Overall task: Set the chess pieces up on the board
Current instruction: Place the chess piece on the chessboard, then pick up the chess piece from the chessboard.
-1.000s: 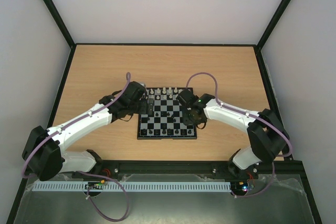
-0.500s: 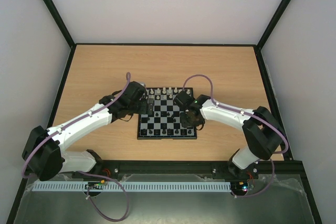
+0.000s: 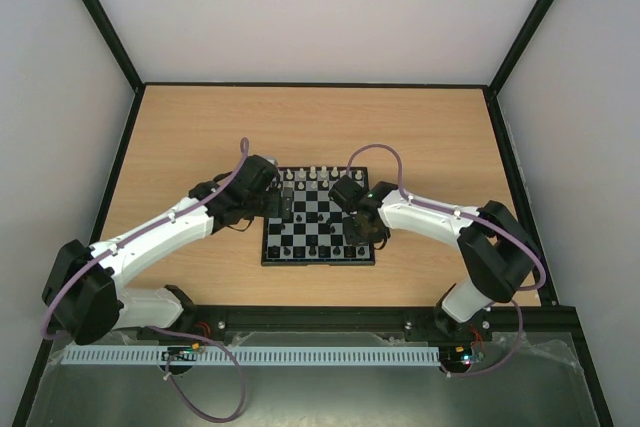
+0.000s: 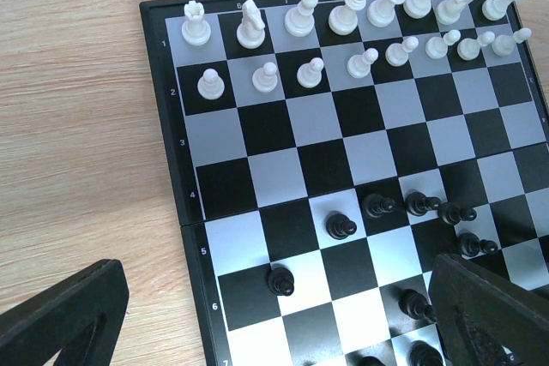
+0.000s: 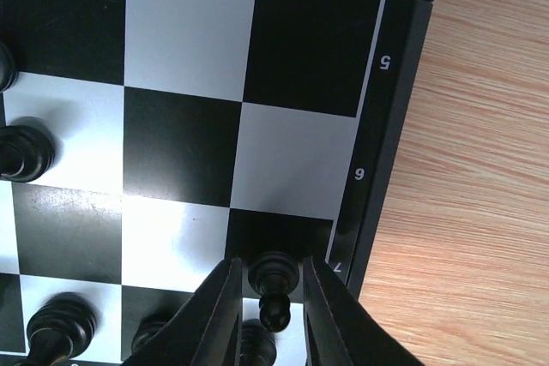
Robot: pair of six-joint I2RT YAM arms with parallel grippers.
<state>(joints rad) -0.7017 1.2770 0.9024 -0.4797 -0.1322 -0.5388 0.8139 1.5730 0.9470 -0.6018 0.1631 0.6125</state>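
Note:
The board (image 3: pixel 318 263) lies in the middle of the table. Cream-white chess pieces (image 4: pixel 300 19) stand in its two far rows, in order. Black chess pieces (image 4: pixel 340 226) stand scattered on the near half. My left gripper (image 4: pixel 274 315) is open wide and empty, hovering over the board's left edge (image 3: pixel 280 209). My right gripper (image 5: pixel 270 297) is over the near right corner (image 3: pixel 366 235). Its fingers (image 5: pixel 214 315) closely straddle an upright black pawn (image 5: pixel 276 276) on the black edge square of row 7, with thin gaps on both sides.
More black pieces (image 5: pixel 26 152) stand left of the right gripper, and one sits just below the pawn (image 5: pixel 60 319). Bare wooden table (image 5: pixel 480 169) lies right of the board's edge. Black rails frame the table (image 3: pixel 310 85).
My right arm has swung a little left and down over the board's near right corner. The left arm has not moved.

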